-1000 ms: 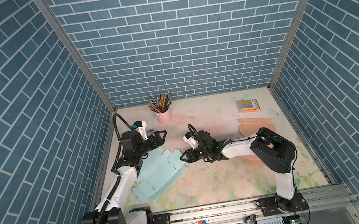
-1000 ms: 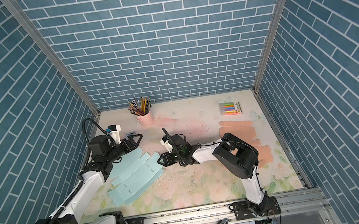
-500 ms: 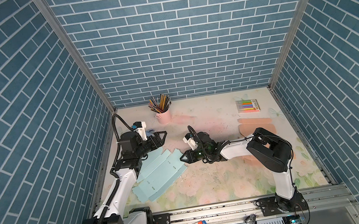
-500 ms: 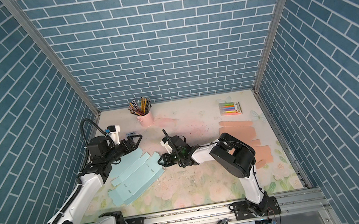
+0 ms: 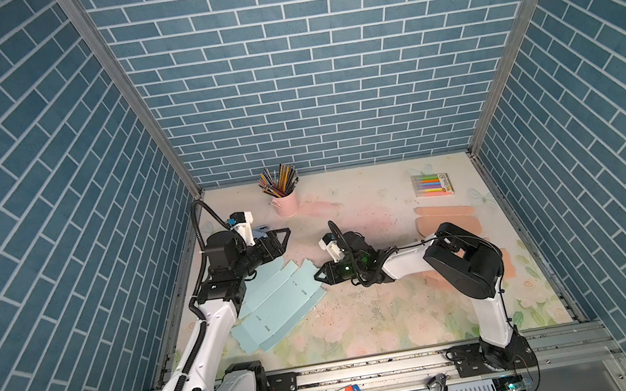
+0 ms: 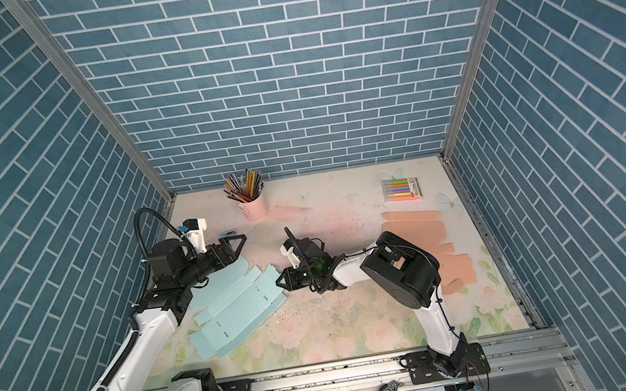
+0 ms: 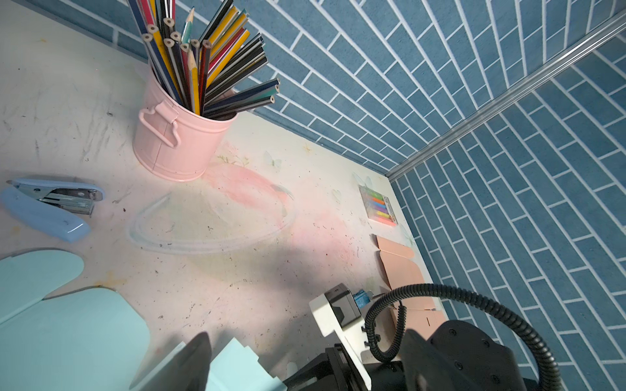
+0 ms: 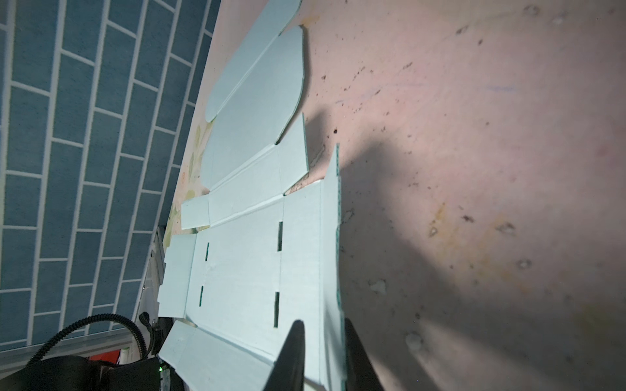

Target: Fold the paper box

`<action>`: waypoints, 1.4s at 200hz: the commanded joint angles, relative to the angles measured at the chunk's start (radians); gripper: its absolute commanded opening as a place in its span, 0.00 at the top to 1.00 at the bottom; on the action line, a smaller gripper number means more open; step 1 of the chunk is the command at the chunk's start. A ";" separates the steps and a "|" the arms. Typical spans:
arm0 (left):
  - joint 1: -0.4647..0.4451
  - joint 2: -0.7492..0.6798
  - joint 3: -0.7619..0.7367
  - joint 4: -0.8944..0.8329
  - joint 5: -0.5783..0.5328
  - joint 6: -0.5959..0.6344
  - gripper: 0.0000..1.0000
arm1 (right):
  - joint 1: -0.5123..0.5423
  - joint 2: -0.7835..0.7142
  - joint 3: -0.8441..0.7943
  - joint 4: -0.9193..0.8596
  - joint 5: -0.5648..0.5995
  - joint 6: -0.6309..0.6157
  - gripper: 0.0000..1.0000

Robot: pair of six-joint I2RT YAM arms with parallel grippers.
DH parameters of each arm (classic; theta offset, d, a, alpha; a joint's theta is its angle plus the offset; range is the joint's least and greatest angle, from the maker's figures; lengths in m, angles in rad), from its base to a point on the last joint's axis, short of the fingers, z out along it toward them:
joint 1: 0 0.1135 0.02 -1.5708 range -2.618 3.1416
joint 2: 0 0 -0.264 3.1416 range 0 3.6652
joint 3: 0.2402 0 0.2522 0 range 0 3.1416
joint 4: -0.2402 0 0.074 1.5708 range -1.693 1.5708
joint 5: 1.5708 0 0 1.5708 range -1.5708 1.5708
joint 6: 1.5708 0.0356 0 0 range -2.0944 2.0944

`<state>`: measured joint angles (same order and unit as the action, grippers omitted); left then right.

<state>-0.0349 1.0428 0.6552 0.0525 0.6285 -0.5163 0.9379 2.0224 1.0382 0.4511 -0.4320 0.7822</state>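
Looking steeply down from high at the front in both top views, covering the whole floral tabletop (image 5: 384, 320). Facing the pink metal pencil bucket (image 7: 176, 149) from low on the left wrist. Skimming close over the flat pale-blue cardboard box blank (image 8: 244, 264) on the right wrist, sharing it with the top views.

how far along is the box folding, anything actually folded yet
Done: almost nothing. The light blue box blank lies flat with all its panels unfolded.
In hand: the right gripper straddles its edge flap, jaws nearly closed. Whether they pinch it is unclear. The left gripper hovers open and empty by the blank's far end.
Left: raising the walls, tucking the tabs, closing the lid.
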 commanded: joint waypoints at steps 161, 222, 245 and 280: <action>0.006 -0.018 0.099 -0.094 0.000 0.034 0.12 | -0.053 -0.079 -0.033 -0.016 -0.032 -0.021 0.93; 0.006 0.001 0.060 -0.056 0.001 0.041 0.12 | -0.155 -0.190 -0.087 -0.137 -0.109 -0.131 0.96; 0.006 0.002 0.052 -0.048 0.009 0.048 0.12 | -0.197 -0.224 -0.090 -0.231 -0.156 -0.213 0.95; -0.005 0.010 0.050 -0.050 0.019 0.056 0.12 | -0.277 -0.259 -0.085 -0.382 -0.227 -0.363 0.94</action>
<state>-0.0353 1.0470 0.7208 -0.0174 0.6323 -0.4782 0.7059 1.8030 0.9615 0.2150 -0.5762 0.5709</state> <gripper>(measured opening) 0.884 0.059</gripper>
